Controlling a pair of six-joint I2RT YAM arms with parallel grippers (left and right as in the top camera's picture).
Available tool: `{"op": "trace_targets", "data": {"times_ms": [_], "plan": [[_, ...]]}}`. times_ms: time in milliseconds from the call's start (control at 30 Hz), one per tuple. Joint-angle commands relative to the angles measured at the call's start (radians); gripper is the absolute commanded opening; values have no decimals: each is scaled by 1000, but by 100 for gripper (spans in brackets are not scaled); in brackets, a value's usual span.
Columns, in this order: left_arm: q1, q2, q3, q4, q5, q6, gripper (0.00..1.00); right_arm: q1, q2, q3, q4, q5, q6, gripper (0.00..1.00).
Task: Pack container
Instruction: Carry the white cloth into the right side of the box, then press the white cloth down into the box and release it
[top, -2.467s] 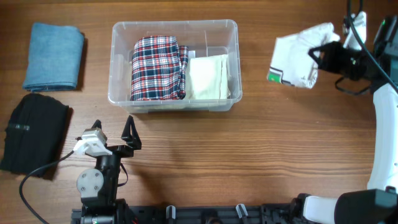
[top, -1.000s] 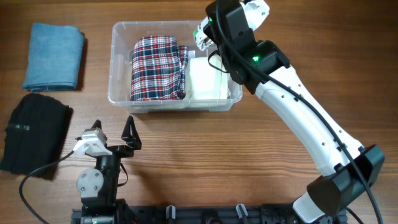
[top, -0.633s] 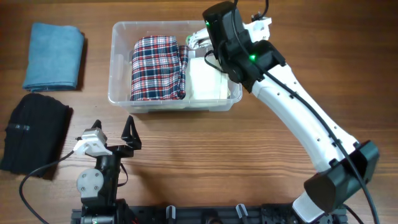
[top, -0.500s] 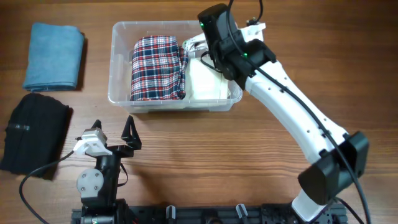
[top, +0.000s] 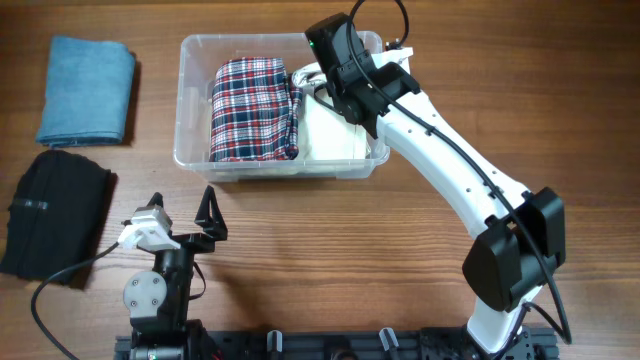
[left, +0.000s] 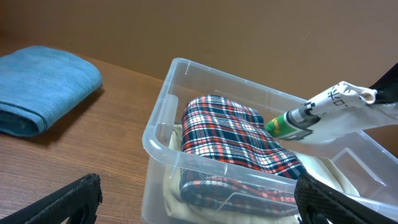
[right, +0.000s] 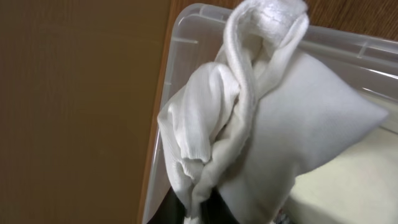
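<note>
From above, the container (top: 190, 100) stands on the wooden table (top: 400, 260) at the far side, a little left of the middle. The right gripper (top: 322, 80) hangs over its right half, near the far wall, pinching a white garment (top: 305, 76) that hangs inside the rim. In the container lie a plaid garment (top: 253, 108) on the left and a cream garment (top: 335, 135) on the right. The left gripper (top: 181, 212) is spread wide and holds nothing, just in front of the container's near left corner. A blue cloth (top: 87, 90) and a black garment (top: 55, 210) lie to the left. In the left wrist view, the container is in front of the spread fingers (left: 68, 198), and the white garment, with a green mark, hangs above the plaid one. In the right wrist view, the dark fingers (right: 199, 213) are pressed on the lower end of the bunched white garment, with the container's corner just behind it.
</note>
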Motion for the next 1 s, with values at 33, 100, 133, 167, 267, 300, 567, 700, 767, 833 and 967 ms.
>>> {"op": "trace_targets", "data": {"times_ms": [33, 100, 133, 167, 267, 300, 567, 700, 767, 833, 967], "plan": [[-5, -7, -8, -1, -6, 2, 100, 11, 9, 21, -25, 33, 18, 4], [-5, -7, -8, -1, -6, 2, 100, 11, 9, 21, -51, 23, 18, 25], [-5, -7, -8, -1, -6, 2, 100, 12, 9, 21, -59, 10, 18, 34], [-5, -7, -8, -1, -6, 2, 100, 12, 9, 21, -66, -22, 18, 38], [-5, -7, -8, -1, -6, 2, 100, 14, 9, 21, -93, -120, 18, 37], [-5, -7, -8, -1, -6, 2, 100, 19, 9, 21, -107, -141, 17, 37], [-5, -7, -8, -1, -6, 2, 100, 115, -92, 22, -288, -154, -3, 35], [-5, -7, -8, -1, -6, 2, 100, 167, -179, 22, -341, -41, -5, 37], [-5, -7, -8, -1, -6, 2, 100, 167, -194, 22, -338, -10, -56, 38], [-5, -7, -8, -1, -6, 2, 100, 166, -195, 22, -333, -1, -248, 65], [-5, -7, -8, -1, -6, 2, 100, 166, -195, 22, -228, -3, -887, 99]]}}
